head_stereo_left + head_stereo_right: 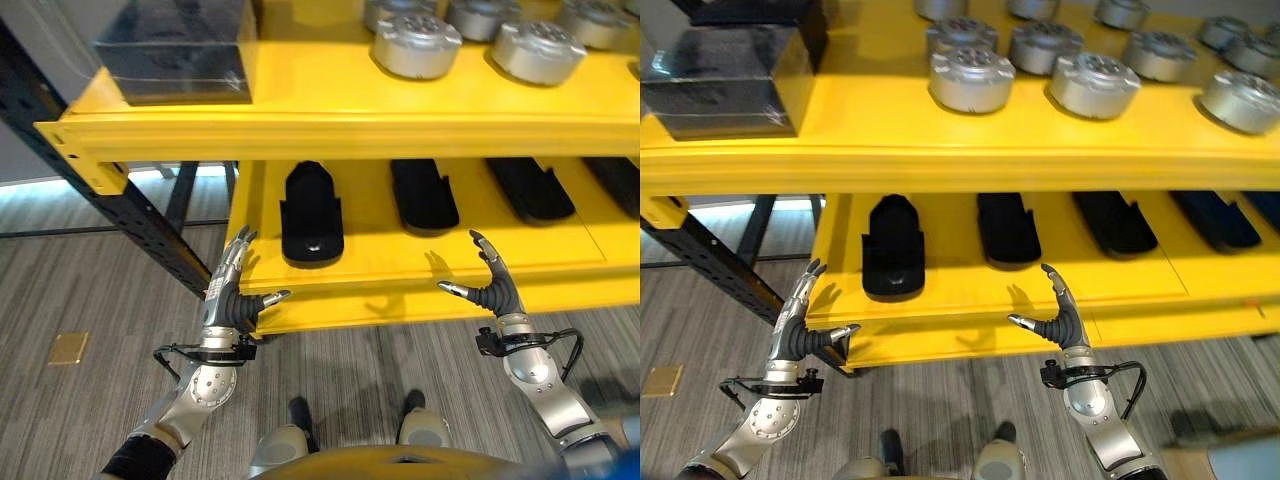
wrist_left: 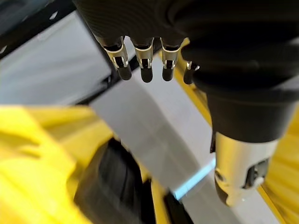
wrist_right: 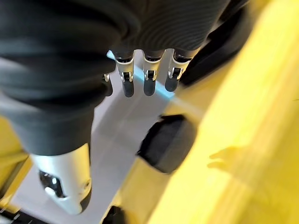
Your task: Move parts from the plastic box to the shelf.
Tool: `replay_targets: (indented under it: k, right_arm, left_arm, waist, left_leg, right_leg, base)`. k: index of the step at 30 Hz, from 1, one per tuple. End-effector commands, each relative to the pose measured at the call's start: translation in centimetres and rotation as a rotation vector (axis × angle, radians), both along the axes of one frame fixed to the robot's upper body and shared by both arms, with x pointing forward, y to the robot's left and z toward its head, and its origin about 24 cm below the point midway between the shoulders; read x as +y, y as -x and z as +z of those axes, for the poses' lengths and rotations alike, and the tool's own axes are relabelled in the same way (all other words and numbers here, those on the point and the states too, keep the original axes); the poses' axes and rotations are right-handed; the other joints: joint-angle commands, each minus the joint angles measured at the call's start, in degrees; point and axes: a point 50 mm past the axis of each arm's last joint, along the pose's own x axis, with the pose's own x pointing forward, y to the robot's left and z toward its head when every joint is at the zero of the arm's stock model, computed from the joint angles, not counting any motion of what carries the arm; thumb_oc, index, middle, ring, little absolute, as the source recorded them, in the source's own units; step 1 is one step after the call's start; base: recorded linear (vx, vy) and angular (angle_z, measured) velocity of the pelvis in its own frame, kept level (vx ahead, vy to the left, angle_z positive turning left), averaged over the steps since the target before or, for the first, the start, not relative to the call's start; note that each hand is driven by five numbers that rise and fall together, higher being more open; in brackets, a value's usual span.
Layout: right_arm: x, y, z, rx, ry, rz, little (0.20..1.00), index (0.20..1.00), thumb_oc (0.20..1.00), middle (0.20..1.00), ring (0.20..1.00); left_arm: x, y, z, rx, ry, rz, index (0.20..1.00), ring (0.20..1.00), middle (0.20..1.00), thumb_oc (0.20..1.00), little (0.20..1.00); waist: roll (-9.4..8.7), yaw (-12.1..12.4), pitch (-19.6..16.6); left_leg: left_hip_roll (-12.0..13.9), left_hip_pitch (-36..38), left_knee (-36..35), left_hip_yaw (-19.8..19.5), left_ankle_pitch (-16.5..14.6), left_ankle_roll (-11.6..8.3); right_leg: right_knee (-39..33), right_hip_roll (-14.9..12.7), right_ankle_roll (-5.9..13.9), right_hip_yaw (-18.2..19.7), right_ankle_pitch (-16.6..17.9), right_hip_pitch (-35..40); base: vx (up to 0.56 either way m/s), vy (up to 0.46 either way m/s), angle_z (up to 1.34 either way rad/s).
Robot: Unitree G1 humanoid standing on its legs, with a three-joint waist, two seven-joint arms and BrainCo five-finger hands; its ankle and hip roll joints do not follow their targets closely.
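Both hands, left hand (image 1: 230, 300) and right hand (image 1: 492, 285), are empty with straight fingers, so reaching forward may bump the yellow shelf (image 1: 400, 300) edge.

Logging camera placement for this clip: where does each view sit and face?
Left eye view: head, down at the yellow metal shelf; open left hand, right hand.
Right eye view: same scene, with round silver metal parts.
Left wrist view: along straight fingers.
Right wrist view: past fingers, the shared black moulded part.
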Motion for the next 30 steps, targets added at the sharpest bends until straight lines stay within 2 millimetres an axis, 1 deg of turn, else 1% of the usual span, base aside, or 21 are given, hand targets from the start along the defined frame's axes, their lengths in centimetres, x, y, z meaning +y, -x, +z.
replay_targets:
  k: [1,2,3,4,5,8,10,11,12,13,16,17,18,19,20,21,23,24,25,27,30]
  right_arm:
    - [-0.5,-1.2,2.6,-0.132,0.094,0.013,1.0,1.0,1.0,1.0,1.0]
    - [-0.6,-1.2,2.7,-0.141,0.108,0.013,1.0,1.0,1.0,1.0,1.0]
    - [-0.6,-1.2,3.2,-0.181,0.156,0.022,1.0,1.0,1.0,1.0,1.0]
    - [-0.5,-1.3,3.3,-0.189,0.168,0.027,1.0,1.0,1.0,1.0,1.0]
    - [-0.1,-1.5,3.7,-0.213,0.213,0.093,1.0,1.0,1.0,1.0,1.0]
    - [1.6,-1.4,4.0,-0.239,0.294,0.231,1.0,1.0,1.0,1.0,1.0]
    - [2.2,-1.0,4.1,-0.252,0.338,0.293,1.0,1.0,1.0,1.0,1.0]
    - [2.6,-0.9,4.0,-0.244,0.348,0.335,1.0,1.0,1.0,1.0,1.0]
    - [2.8,-0.9,3.9,-0.245,0.364,0.36,1.0,1.0,1.0,1.0,1.0]
    - [3.2,-1.1,3.8,-0.25,0.386,0.392,1.0,1.0,1.0,1.0,1.0]
    - [3.6,-1.4,3.8,-0.248,0.395,0.43,1.0,1.0,1.0,1.0,1.0]
    - [4.0,-1.6,3.9,-0.241,0.41,0.464,1.0,1.0,1.0,1.0,1.0]
    - [4.0,-1.6,3.9,-0.24,0.411,0.466,1.0,1.0,1.0,1.0,1.0]
    - [4.1,-1.7,4.0,-0.236,0.412,0.473,1.0,1.0,1.0,1.0,1.0]
    - [4.1,-1.8,4.0,-0.231,0.41,0.479,1.0,1.0,1.0,1.0,1.0]
    - [4.1,-2.3,4.1,-0.221,0.41,0.497,1.0,1.0,1.0,1.0,1.0]
    - [4.0,-2.4,4.1,-0.211,0.411,0.504,1.0,1.0,1.0,1.0,1.0]
    - [4.0,-2.4,4.1,-0.211,0.411,0.503,1.0,1.0,1.0,1.0,1.0]
    - [4.2,-2.2,3.8,-0.2,0.418,0.509,1.0,1.0,1.0,1.0,1.0]
    - [4.2,-2.0,3.6,-0.186,0.413,0.518,1.0,1.0,1.0,1.0,1.0]
    - [4.3,-1.9,3.2,-0.164,0.409,0.531,1.0,1.0,1.0,1.0,1.0]
  left_arm:
    - [-0.5,-0.9,3.2,-0.157,0.031,-0.076,1.0,1.0,1.0,1.0,1.0]
    - [-0.6,-1.0,3.2,-0.155,0.038,-0.078,1.0,1.0,1.0,1.0,1.0]
    - [-0.6,-1.3,3.2,-0.149,0.048,-0.072,1.0,1.0,1.0,1.0,1.0]
    - [-0.5,-1.4,3.3,-0.15,0.047,-0.073,1.0,1.0,1.0,1.0,1.0]
    - [-0.8,-1.5,2.9,-0.146,0.051,-0.085,1.0,1.0,1.0,1.0,1.0]
    - [-1.3,-1.0,3.0,-0.149,0.057,-0.116,1.0,1.0,1.0,1.0,1.0]
    - [-1.3,-0.8,3.1,-0.155,0.066,-0.125,1.0,1.0,1.0,1.0,1.0]
    - [-1.5,-0.7,3.1,-0.167,0.076,-0.138,1.0,1.0,1.0,1.0,1.0]
    - [-1.8,-0.6,3.1,-0.177,0.075,-0.15,1.0,1.0,1.0,1.0,1.0]
    - [-2.1,-0.6,3.2,-0.185,0.078,-0.161,1.0,1.0,1.0,1.0,1.0]
    - [-2.5,-0.6,3.1,-0.181,0.093,-0.172,1.0,1.0,1.0,1.0,1.0]
    - [-2.6,-0.6,2.9,-0.16,0.09,-0.187,1.0,1.0,1.0,1.0,1.0]
    - [-2.6,-0.6,2.9,-0.158,0.091,-0.187,1.0,1.0,1.0,1.0,1.0]
    - [-2.7,-0.6,2.8,-0.15,0.096,-0.192,1.0,1.0,1.0,1.0,1.0]
    - [-2.8,-0.6,2.7,-0.139,0.1,-0.201,1.0,1.0,1.0,1.0,1.0]
    - [-3.1,-1.0,2.6,-0.133,0.11,-0.21,1.0,1.0,1.0,1.0,1.0]
    - [-3.2,-1.4,2.7,-0.126,0.129,-0.207,1.0,1.0,1.0,1.0,1.0]
    - [-3.2,-1.5,2.7,-0.125,0.13,-0.207,1.0,1.0,1.0,1.0,1.0]
    - [-3.3,-1.6,2.7,-0.116,0.13,-0.213,1.0,1.0,1.0,1.0,1.0]
    - [-3.2,-1.6,2.5,-0.098,0.125,-0.215,1.0,1.0,1.0,1.0,1.0]
    - [-2.7,-1.1,2.2,-0.078,0.12,-0.201,1.0,1.0,1.0,1.0,1.0]
  waist:
    - [0.24,0.2,-2.2]
    - [0.28,0.1,-2.4]
    - [0.18,0.4,-3.0]
    - [0.15,0.4,-3.0]
    - [0.15,0.7,-2.7]
    - [1.05,0.7,-2.8]
    - [1.05,0.5,-2.6]
    - [0.73,0.8,-2.0]
    - [0.53,1.2,-1.6]
    - [0.47,1.5,-1.3]
    - [0.68,1.8,-1.5]
    - [0.99,1.9,-2.2]
    - [1.02,1.9,-2.3]
    - [1.16,1.9,-2.6]
    - [1.37,1.9,-3.0]
    - [2.22,1.6,-3.3]
    - [2.92,1.0,-3.5]
    - [2.92,1.0,-3.5]
    - [3.34,0.5,-3.7]
    - [3.37,0.5,-3.6]
    - [2.88,1.4,-3.3]
  left_leg:
    - [-1.4,6.9,-4.1,-0.2,0.7,-2.93]
    - [-1.8,6.6,-4.1,-0.6,0.9,-2.99]
    - [-2.8,5.0,-3.6,-0.8,1.3,-3.21]
    - [-2.8,4.8,-3.5,-0.8,1.3,-3.29]
    - [-3.1,2.8,-1.6,-2.0,1.4,-3.73]
    - [-3.8,2.5,-1.0,-3.2,1.3,-3.78]
    - [-4.2,1.4,2.4,-2.9,-0.3,-3.6]
    - [-4.5,-0.4,7.3,-4.5,-2.2,-3.66]
    - [-4.0,-1.9,10.1,-5.9,-2.6,-4.09]
    - [-2.9,-3.2,11.6,-6.8,-1.8,-4.76]
    - [-0.4,-2.3,9.9,-8.7,-0.7,-5.71]
    - [2.5,-0.9,7.1,-11.2,2.1,-6.86]
    - [2.7,-0.8,6.6,-11.4,2.5,-6.97]
    - [3.7,-0.4,5.7,-12.2,3.7,-7.39]
    - [5.6,0.0,4.7,-13.8,5.9,-8.08]
    - [6.9,0.1,4.3,-16.1,7.7,-8.73]
    - [6.3,1.7,2.1,-14.5,5.5,-8.85]
    - [6.3,1.8,2.0,-14.4,5.5,-8.82]
    - [5.9,2.8,1.1,-13.5,4.8,-8.82]
    - [5.3,3.8,0.4,-12.8,4.4,-8.49]
    - [4.8,5.1,-0.2,-13.0,3.7,-8.06]
  right_leg:
    - [3.3,8.0,-3.8,2.2,-10.5,4.5]
    - [3.2,9.1,-4.63,2.4,-11.8,5.0]
    - [0.5,10.9,-6.27,2.4,-13.9,7.2]
    - [-0.2,11.0,-6.44,2.3,-14.0,7.6]
    - [-4.7,11.1,-6.76,4.2,-12.3,8.5]
    - [-7.2,11.8,-7.43,5.5,-11.6,9.5]
    - [-7.2,11.5,-7.87,5.7,-11.7,9.3]
    - [-6.4,11.1,-8.35,6.7,-12.2,9.2]
    - [-5.9,10.9,-8.67,7.4,-12.3,9.1]
    - [-5.6,10.9,-9.03,8.0,-12.3,8.8]
    - [-4.9,10.8,-9.27,8.6,-12.7,8.5]
    - [-4.5,10.5,-9.41,9.3,-13.3,8.4]
    - [-4.5,10.4,-9.46,9.3,-13.3,8.4]
    - [-4.4,10.3,-9.57,9.6,-13.4,8.3]
    - [-4.0,10.0,-9.71,10.1,-13.7,8.0]
    - [-2.7,9.0,-9.58,11.1,-14.2,7.4]
    - [-2.0,7.9,-8.48,11.0,-14.0,7.0]
    - [-2.0,7.9,-8.42,11.0,-14.0,7.0]
    - [-1.7,7.2,-7.79,10.7,-13.6,7.0]
    - [-2.1,6.5,-7.08,10.6,-12.9,7.6]
    - [-3.4,5.5,-5.75,10.2,-11.4,8.6]
  base:
    - [-0.16,0.12,-0.18]
    - [-0.13,-0.005,-0.04]
    - [-0.09,-0.062,0.09]
    - [-0.16,-0.273,0.19]
    - [-0.1,-0.312,0.22]
    - [-0.04,-0.246,0.03]
    - [-0.04,-0.125,-0.08]
    - [-0.06,-0.073,0.03]
    - [-0.08,-0.046,-0.05]
    - [-0.07,0.013,-0.16]
    - [0.01,0.125,-0.38]
    - [0.07,0.183,-0.2]
    - [0.08,0.237,-0.18]
    - [0.05,0.205,-0.18]
    - [0.09,0.517,-0.22]
    - [0.09,0.562,-0.21]
    - [0.05,0.364,-0.2]
    - [0.05,0.236,-0.09]
    - [0.06,0.224,0.06]
    - [0.09,0.265,0.33]
    - [0.06,0.124,0.05]
